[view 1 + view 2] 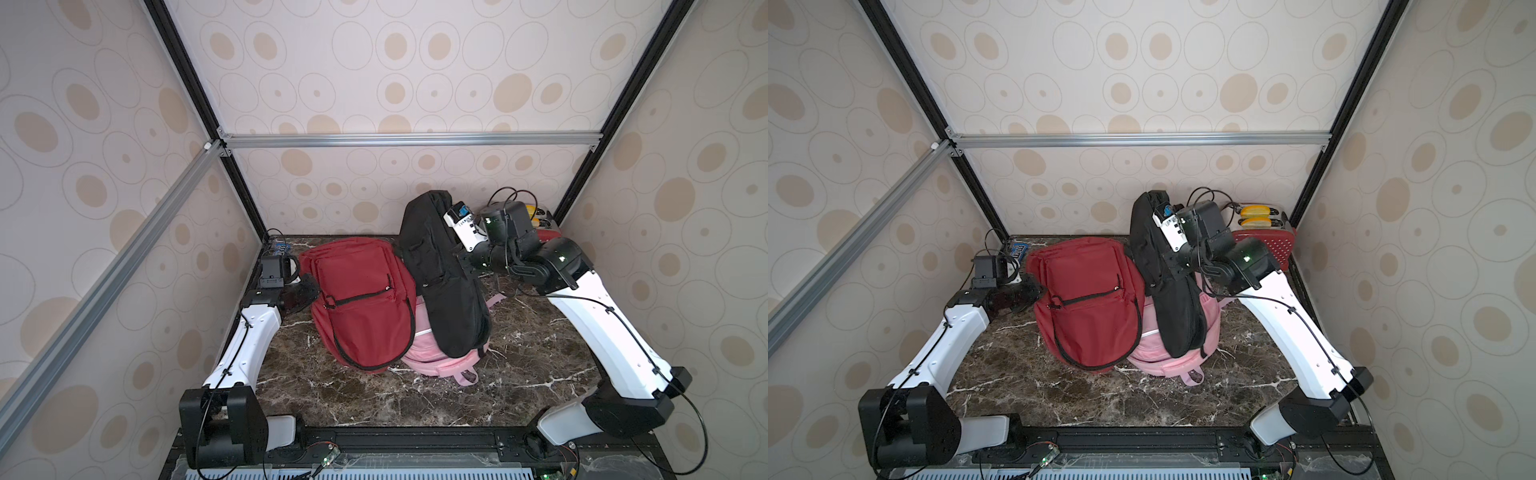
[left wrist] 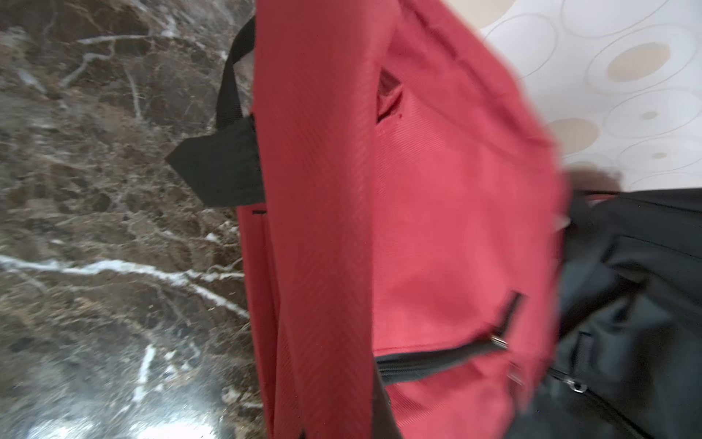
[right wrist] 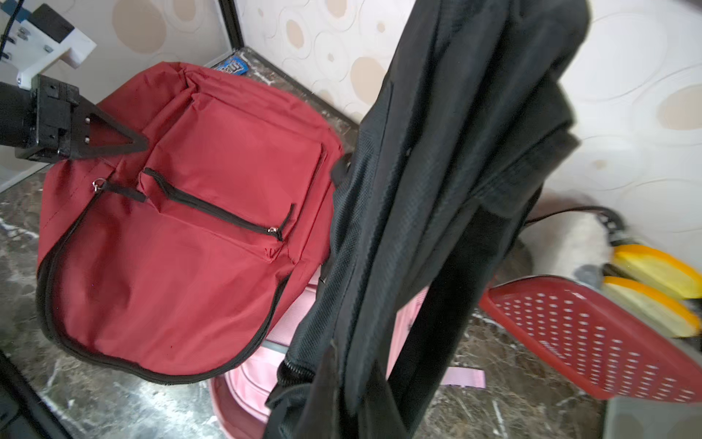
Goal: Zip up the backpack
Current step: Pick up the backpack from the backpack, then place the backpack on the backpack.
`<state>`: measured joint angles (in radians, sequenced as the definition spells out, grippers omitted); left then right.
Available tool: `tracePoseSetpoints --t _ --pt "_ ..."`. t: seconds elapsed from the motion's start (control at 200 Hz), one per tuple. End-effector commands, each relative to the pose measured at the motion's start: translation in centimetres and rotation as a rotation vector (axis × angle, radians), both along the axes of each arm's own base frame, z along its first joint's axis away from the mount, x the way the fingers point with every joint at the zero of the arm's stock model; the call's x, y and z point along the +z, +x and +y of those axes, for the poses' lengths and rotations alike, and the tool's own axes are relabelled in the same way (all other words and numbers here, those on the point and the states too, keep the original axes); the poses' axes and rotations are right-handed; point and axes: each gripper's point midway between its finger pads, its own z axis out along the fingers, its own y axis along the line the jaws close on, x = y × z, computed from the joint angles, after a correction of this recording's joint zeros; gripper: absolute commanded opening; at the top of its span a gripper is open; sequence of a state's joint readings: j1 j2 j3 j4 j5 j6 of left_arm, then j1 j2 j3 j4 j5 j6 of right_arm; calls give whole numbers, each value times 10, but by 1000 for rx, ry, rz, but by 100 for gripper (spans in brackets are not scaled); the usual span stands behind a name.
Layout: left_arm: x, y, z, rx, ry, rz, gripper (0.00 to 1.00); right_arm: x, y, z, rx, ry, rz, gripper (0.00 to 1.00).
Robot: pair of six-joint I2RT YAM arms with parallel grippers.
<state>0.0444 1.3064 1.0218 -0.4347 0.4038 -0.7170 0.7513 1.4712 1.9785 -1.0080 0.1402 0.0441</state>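
Our right gripper (image 1: 465,266) is closed on the side of the black backpack (image 1: 444,282). Its own wrist view shows the dark cloth hanging before the lens. The bag stands tilted up from the table (image 1: 519,374), its lower end resting on the pink backpack (image 1: 436,361). We judge that it is held this way so the fabric hangs taut and the zip track runs straight; an open stretch of teeth (image 3: 292,366) shows near its lower end.

We take this black bag, the one in hand, for the bag to be zipped; a slider on it is visible to us, but how far the closing has gone we cannot tell.

Our left gripper (image 3: 138,141) is closed to a point, its tip at the left edge of the red backpack (image 1: 361,307), just beside the ring pull (image 3: 97,185) of that bag's main zip. It pinches the cloth there. We read the position as steadying the red bag so it does not slide while its neighbour is raised.

The red bag is tilted, its left side held up by our left gripper, touching the black one and overlapping the pink one; its front pocket zip (image 3: 212,207) looks drawn shut.

Further out, a red perforated toaster (image 1: 1258,216) sits in the far corner behind the right arm, near enough to crowd any swing of the lifted bag.
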Motion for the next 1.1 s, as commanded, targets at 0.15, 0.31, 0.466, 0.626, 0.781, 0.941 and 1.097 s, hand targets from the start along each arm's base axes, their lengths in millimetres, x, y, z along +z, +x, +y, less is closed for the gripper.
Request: tracePoseSetpoints --t 0.15,0.31,0.466,0.626,0.781,0.941,1.097 --pt "-3 27 -45 -102 -105 -86 0 93 -42 1 147 225 -152 0" --pt "-43 23 -48 -96 -86 1 0 118 -75 38 368 492 -16 0" --pt "-72 13 -34 -42 -26 52 10 92 -47 53 379 692 206 0" --pt "-92 6 -27 -5 -7 51 14 -55 28 41 138 645 391 0" --pt "-107 -5 -22 24 7 41 25 -236 80 15 -22 608 655 0" --pt "-103 -19 -11 50 66 40 77 -311 92 -6 -124 559 729 0" --pt "-67 -45 19 146 215 5 99 -322 99 -17 -174 539 735 0"
